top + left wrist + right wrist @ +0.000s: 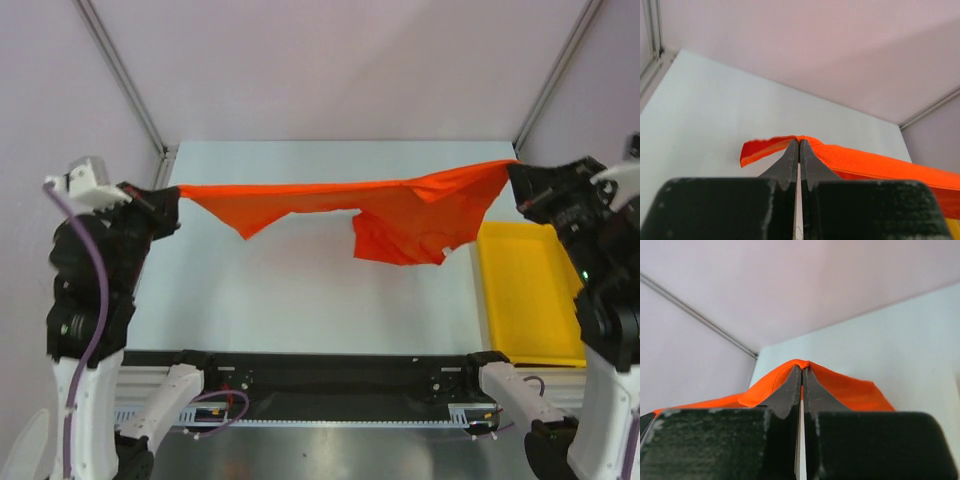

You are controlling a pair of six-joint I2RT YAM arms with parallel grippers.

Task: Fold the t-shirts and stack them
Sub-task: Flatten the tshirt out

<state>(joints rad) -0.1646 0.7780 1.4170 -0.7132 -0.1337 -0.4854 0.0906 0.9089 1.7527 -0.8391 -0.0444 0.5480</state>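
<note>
The orange-red t-shirt [400,212] hangs stretched in the air between my two grippers, above the far half of the table. Its upper edge runs nearly straight from left to right, and loose folds sag below near the right. My left gripper [176,199] is shut on the shirt's left end; the cloth [865,162] shows pinched at its fingertips [799,141]. My right gripper [515,172] is shut on the shirt's right end; the cloth [850,390] drapes over its fingertips [801,368].
A yellow plastic tray [528,290] sits at the table's right edge, below the right gripper. The pale table [300,300] lies under the shirt. Metal frame posts [120,70] stand at the back corners, with plain walls behind.
</note>
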